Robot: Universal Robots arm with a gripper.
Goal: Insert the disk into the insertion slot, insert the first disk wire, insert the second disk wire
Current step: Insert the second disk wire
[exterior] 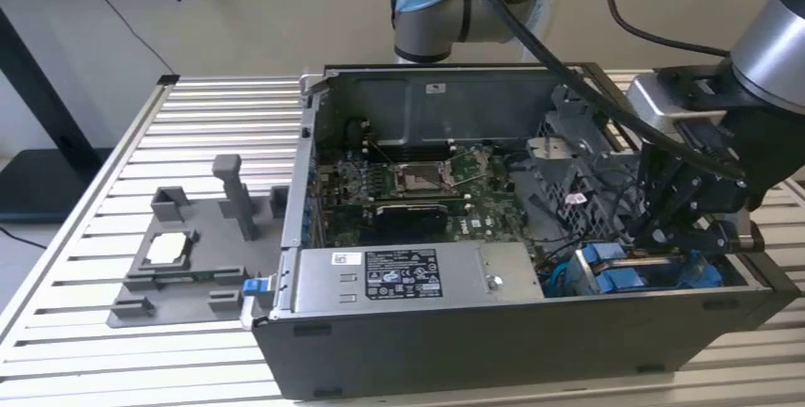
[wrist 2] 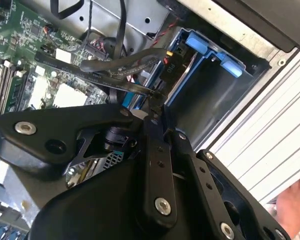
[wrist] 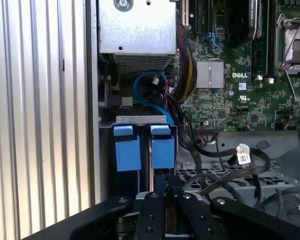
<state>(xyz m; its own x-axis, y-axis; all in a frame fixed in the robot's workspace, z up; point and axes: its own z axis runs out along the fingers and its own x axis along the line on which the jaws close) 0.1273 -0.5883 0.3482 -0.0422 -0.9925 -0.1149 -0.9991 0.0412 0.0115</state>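
Inside open computer case (exterior: 377, 369) on slatted counter (exterior: 75, 266), pincer (exterior: 673, 228) lowered at drive bay corner. Fingers (wrist 2: 157, 145) pressed together, pinching black cable (wrist 2: 120, 67) at connector, seen in second wrist view. Insertion slot (wrist: 140, 145) directly beyond fingertips, blue tabs (wrist: 127, 150) side by side. Disk (exterior: 635, 270) seated in slot, just beneath pincer. Motherboard (exterior: 421, 186) beside.

The arm's gripper (exterior: 681, 228) hangs wrist-down (fingers (wrist 2: 157, 102) pinched nearly together).
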